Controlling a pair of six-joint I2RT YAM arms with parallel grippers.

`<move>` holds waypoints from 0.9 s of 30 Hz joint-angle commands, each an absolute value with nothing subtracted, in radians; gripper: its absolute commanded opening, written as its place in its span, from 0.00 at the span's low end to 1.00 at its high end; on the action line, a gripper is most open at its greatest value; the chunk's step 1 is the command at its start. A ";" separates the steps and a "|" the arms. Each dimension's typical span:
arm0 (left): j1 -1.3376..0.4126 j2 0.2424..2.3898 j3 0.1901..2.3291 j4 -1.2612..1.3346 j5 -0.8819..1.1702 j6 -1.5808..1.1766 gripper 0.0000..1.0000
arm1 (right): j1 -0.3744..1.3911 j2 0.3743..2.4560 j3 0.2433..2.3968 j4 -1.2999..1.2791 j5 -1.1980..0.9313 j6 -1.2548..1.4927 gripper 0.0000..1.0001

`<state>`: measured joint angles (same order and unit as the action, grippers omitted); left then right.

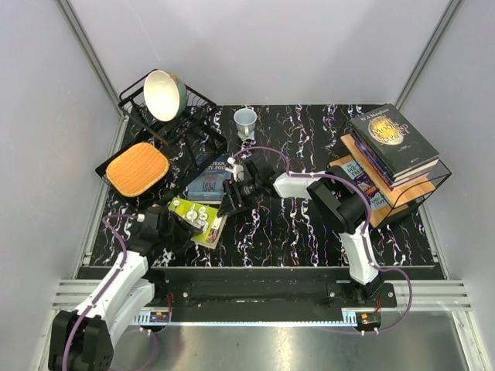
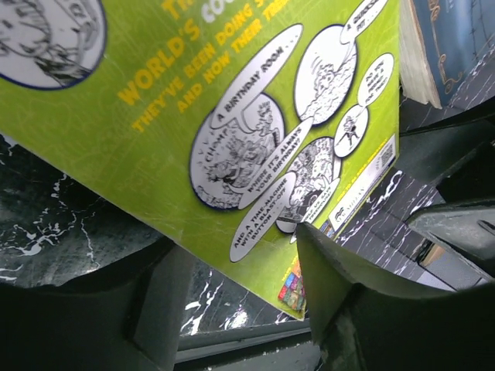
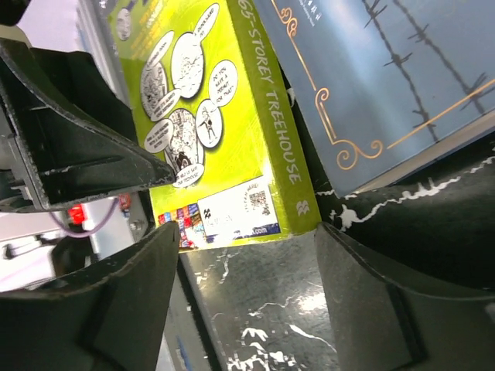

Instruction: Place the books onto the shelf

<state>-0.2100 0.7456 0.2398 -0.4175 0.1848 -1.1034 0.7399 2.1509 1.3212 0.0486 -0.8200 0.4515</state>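
A lime green book (image 1: 182, 207) (image 2: 155, 116) (image 3: 232, 139) lies at the table's front left, just in front of a blue-grey book (image 1: 209, 184) (image 3: 387, 77) (image 2: 452, 39). My left gripper (image 1: 201, 220) (image 2: 232, 278) is open around the lime book's corner, with one finger (image 3: 85, 147) resting on its cover. My right gripper (image 1: 227, 207) (image 3: 247, 263) is open just short of that book's end, with bare table between its fingers. The shelf (image 1: 396, 205) stands at the right, with a stack of books (image 1: 394, 135) on its top board and more books (image 1: 363, 179) on the lower one.
At the back left a black wire dish rack (image 1: 197, 104) holds a bowl (image 1: 165, 94). In front of it an orange woven basket (image 1: 138, 168) lies on a black tray. A white cup (image 1: 245, 120) stands at the back centre. Grey walls close in the table.
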 commanded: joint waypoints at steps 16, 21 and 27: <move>-0.221 0.588 0.152 -0.290 0.323 -1.083 0.00 | 0.901 2.007 1.292 -0.323 -0.752 0.023 0.85; -0.221 0.551 0.186 -0.275 0.443 -1.048 0.00 | 0.827 1.930 1.301 -0.465 -0.721 -0.106 0.93; -0.221 0.506 0.229 -0.223 0.532 -1.081 0.00 | 0.764 1.885 1.276 -0.494 -0.805 -0.060 0.97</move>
<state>-0.2153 0.5415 0.1692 -0.4259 0.4030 -1.0912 0.7883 1.9514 1.2888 -0.4171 -0.7074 -0.0586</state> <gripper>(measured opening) 0.179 0.961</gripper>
